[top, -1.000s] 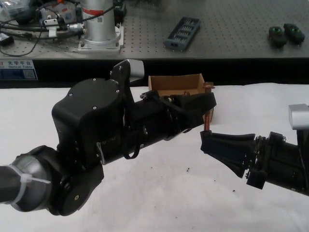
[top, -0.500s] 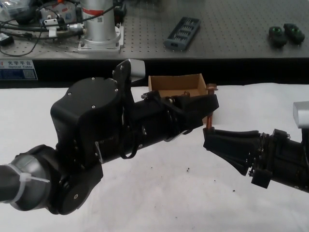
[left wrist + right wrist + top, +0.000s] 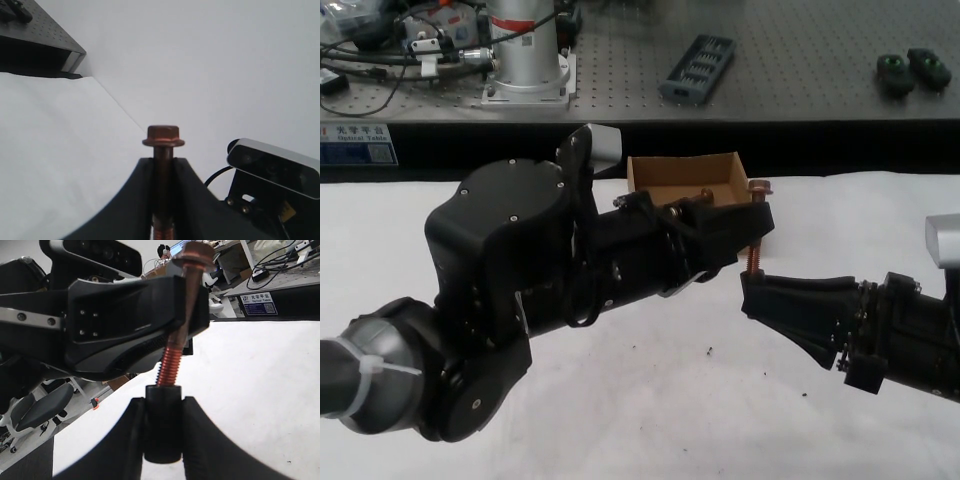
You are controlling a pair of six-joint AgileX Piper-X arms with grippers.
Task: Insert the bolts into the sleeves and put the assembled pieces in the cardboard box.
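From where I stand, the job looks to be at a later joining. The left gripper [image 3: 760, 216] is clamped on a copper-coloured bolt [image 3: 163, 150], gripping the shank just under the flanged head, with the bolt upright and head uppermost. Directly beneath it, the right gripper [image 3: 751, 287] is closed around a black sleeve [image 3: 162, 426], its mouth facing up. The threaded end reaches the sleeve's top rim. I cannot tell whether it has gone in at all, and most of the thread is bare between the two grippers.

So I judge the insertion barely begun. The bolt has to be driven down into the sleeve, then the assembled piece carried to the cardboard box [image 3: 685, 172], which sits just behind the grippers at the far edge of the tabletop. Something copper-coloured already lies in it.

The tabletop [image 3: 670, 410] is covered in white cloth with a few dark specks. Beyond it runs a dark perforated bench [image 3: 800, 50] carrying a metal column [image 3: 525, 45], tangled cables, a ribbed black tray [image 3: 698, 68] and two small dark parts [image 3: 914, 70].
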